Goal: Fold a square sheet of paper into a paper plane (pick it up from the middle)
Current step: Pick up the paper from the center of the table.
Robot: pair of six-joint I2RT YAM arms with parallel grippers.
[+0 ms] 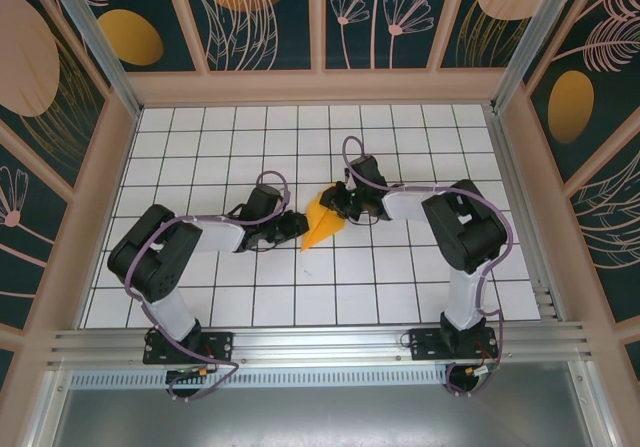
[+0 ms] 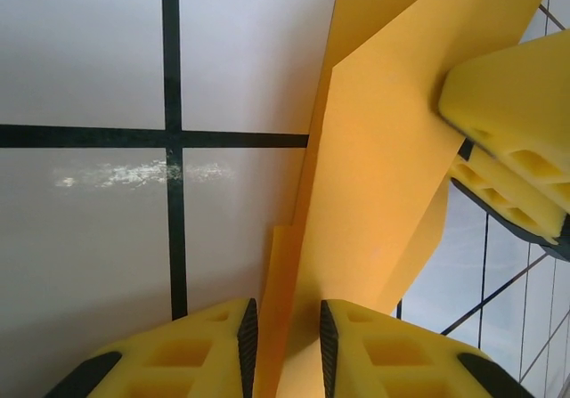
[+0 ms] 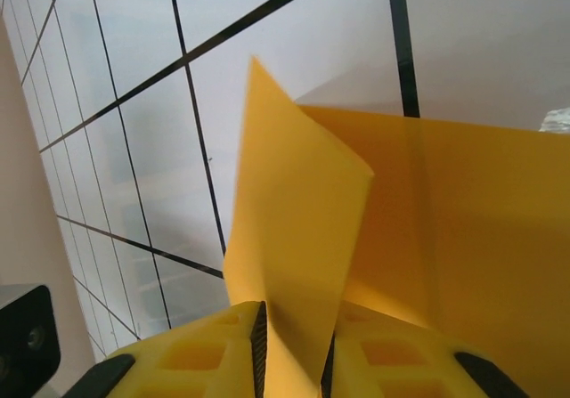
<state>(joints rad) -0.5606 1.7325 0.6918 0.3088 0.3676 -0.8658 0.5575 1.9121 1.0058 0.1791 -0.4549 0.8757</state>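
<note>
The orange paper sheet [image 1: 325,227], creased into a pointed wedge, sits near the middle of the white gridded table [image 1: 250,137], its tip toward the near edge.

The left gripper [image 1: 298,225] meets the sheet from its left side. In the left wrist view this gripper [image 2: 287,313] straddles a folded edge of the sheet [image 2: 383,175]. Its pads stand a little apart with paper filling the gap, and I cannot tell whether they press on it.

The right gripper [image 1: 338,203] sits at the sheet's far right corner. Its yellow fingers [image 2: 508,104] crowd the sheet's upper right in the left wrist view, covering that part of the paper. In its own wrist view the right gripper [image 3: 292,313] pinches an upright flap of the sheet [image 3: 294,202] between near-closed pads. The flap hides the grid lines behind it.

A dark camera block [image 3: 22,336] shows to the left of the sheet in that view. Floral wall panels [image 1: 260,7] enclose the table beyond the sheet, and an aluminium rail [image 1: 320,342] runs on its near side.
</note>
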